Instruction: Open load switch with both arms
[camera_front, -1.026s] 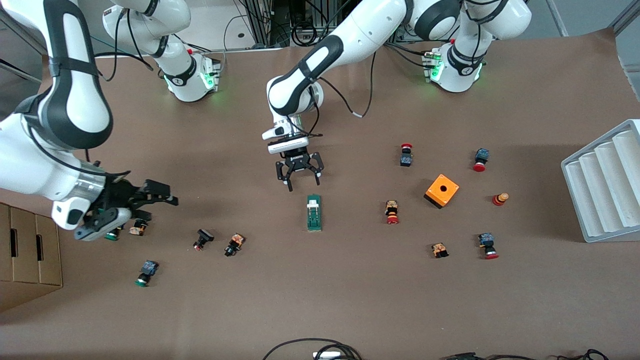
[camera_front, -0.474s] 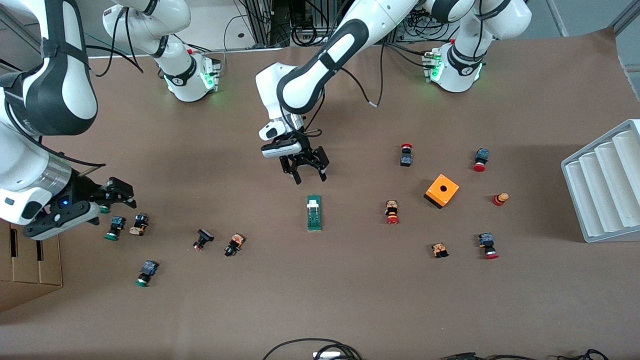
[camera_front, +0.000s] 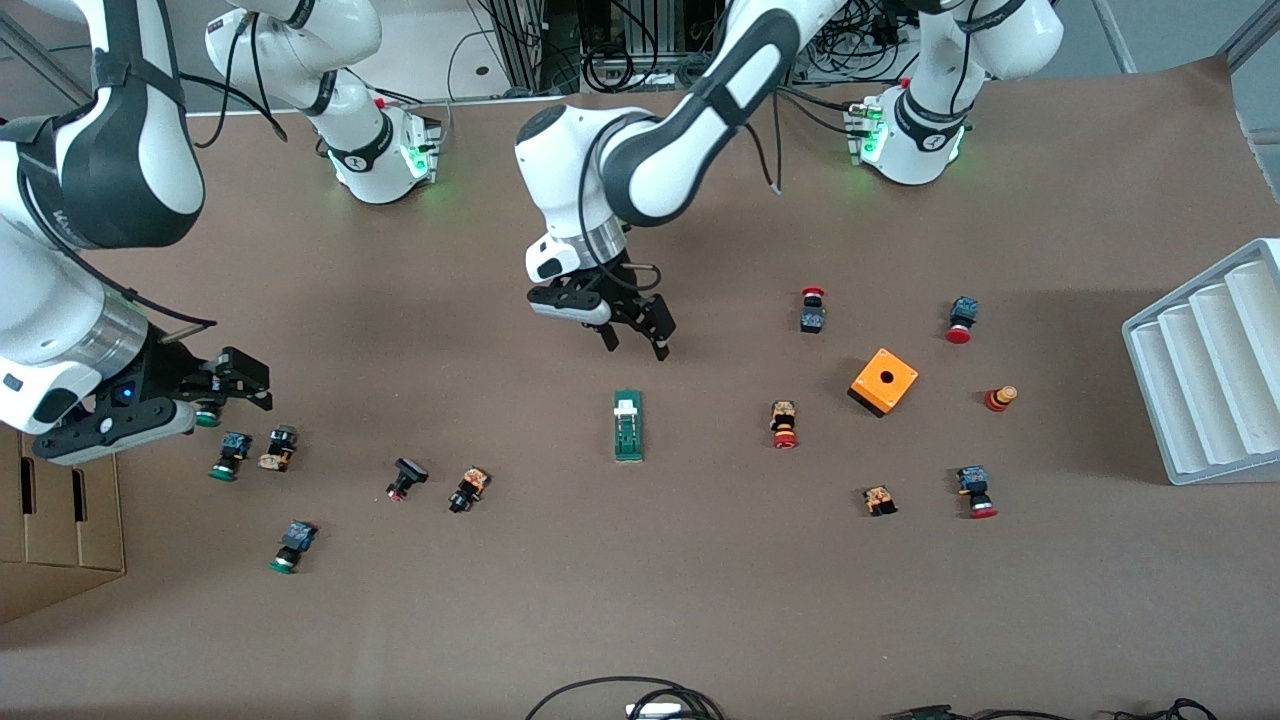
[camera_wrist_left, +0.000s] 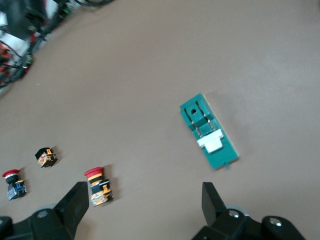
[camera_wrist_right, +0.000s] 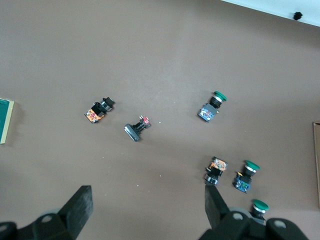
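- Mid-table: narrow dark-green rectangular load switch lies flat, white lever piece at its 12 o'clock end, nothing touching it.
- Left gripper hovers over bare brown tabletop just off the switch's 12 o'clock end, claw released, holding nothing. In the left wrist view the switch sits off to one side of the gap between its fingertips.
- Right gripper hangs over the small green-capped push buttons at the right arm's end, claw released, empty, well apart from the switch.
- Advice: centre the left claw across the narrow body before descending; bring the right in from 9 o'clock; one pins the body, the other works the lever.
- Risk: unpinned, the block probably slides.
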